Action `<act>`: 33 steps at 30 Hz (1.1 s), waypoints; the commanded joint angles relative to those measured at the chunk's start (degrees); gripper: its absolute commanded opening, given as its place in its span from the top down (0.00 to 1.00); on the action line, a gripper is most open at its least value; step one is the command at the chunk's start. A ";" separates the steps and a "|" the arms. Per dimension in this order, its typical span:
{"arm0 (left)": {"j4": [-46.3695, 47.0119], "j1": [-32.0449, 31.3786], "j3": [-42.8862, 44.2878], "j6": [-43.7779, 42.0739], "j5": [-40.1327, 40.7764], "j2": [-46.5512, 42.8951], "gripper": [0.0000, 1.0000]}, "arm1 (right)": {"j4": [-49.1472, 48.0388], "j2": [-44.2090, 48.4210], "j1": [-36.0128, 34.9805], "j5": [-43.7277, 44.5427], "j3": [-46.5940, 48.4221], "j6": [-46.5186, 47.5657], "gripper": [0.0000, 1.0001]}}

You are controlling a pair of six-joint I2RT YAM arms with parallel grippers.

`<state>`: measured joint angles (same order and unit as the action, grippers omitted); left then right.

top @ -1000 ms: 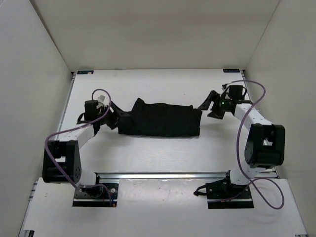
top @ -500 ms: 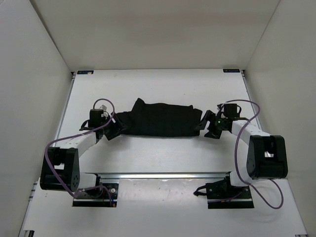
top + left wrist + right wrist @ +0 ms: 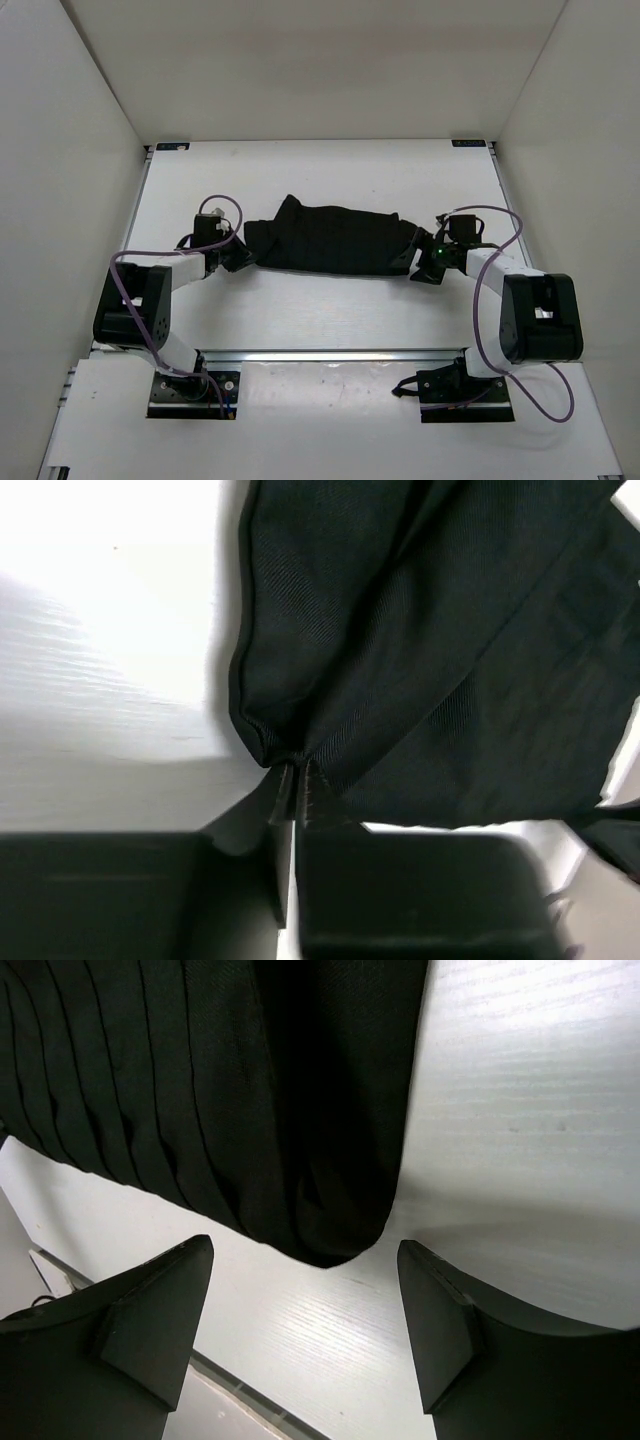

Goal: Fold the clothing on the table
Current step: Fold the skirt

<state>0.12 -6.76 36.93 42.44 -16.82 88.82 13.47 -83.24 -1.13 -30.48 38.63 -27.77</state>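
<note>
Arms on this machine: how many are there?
2. The left arm reaches from the near left to the clothing's left end; the right arm reaches from the near right to its right end. None seems hidden.

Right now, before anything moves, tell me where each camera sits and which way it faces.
Top external: fixed above and behind the arms, looking down at the white flat table and black pleated fabric garment; both arms and bases show.
Left wrist: on the left arm, facing the garment's edge; left gripper shows, pinched shut on it.
Right wrist: on the right arm, facing the garment's other end; right gripper shows, open.
Shared: both wrist views show garment and table.
</note>
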 commanded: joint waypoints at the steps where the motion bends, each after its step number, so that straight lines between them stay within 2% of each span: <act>1: 3.65 -0.53 0.96 0.63 -3.21 -0.83 1.00 | -4.06 -1.05 -0.20 -0.10 -1.10 -1.32 0.28; 4: 6.89 -0.88 -2.37 -0.24 -3.92 -4.77 1.00 | -4.77 -2.80 0.07 -0.90 -0.67 -2.11 0.28; 7: 10.33 -2.72 -8.86 -1.21 -0.78 -11.79 1.00 | -4.77 -4.56 -0.81 -0.28 -0.22 -2.73 0.31; 9: 11.13 -3.16 -12.22 -1.39 0.55 -15.68 1.00 | -5.91 -5.52 -0.63 0.16 -0.75 -4.39 0.37; 11: 10.26 -2.99 -15.12 -2.09 1.44 -19.02 1.00 | -9.59 -5.10 0.24 -0.19 -2.59 -7.55 0.54; 12: 9.90 -3.60 -15.39 -2.62 2.13 -19.20 1.00 | -10.83 -4.74 0.77 -0.80 -3.55 -8.78 0.80; 13: 9.46 -4.04 -16.00 -3.32 1.88 -19.73 1.00 | -12.06 -4.65 0.86 -0.98 -3.74 -9.14 1.00; 15: 9.81 -4.92 -16.88 -3.33 1.96 -19.30 1.00 | -10.67 -3.86 1.04 0.59 -3.13 -8.80 1.00; 19: 16.31 -8.87 -16.98 -1.65 3.46 -15.09 1.00 | -5.83 1.14 6.21 3.49 -1.46 -5.99 1.00; 24: 21.05 -13.80 -11.36 0.27 4.78 -4.72 1.00 | 7.24 4.49 7.81 8.05 7.75 5.59 1.00; 29: 27.47 -14.41 -12.84 4.14 4.77 -0.22 1.00 | 13.41 2.13 -0.08 6.58 23.55 13.43 1.00; 33: 29.84 -14.07 -14.95 4.15 6.00 -0.57 1.00 | 12.90 -2.18 -13.42 6.66 34.55 14.67 0.99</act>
<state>26.72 -20.75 23.73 46.22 -13.32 88.62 25.74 -83.18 -6.74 -23.31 66.81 -17.63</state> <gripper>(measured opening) 0.022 0.031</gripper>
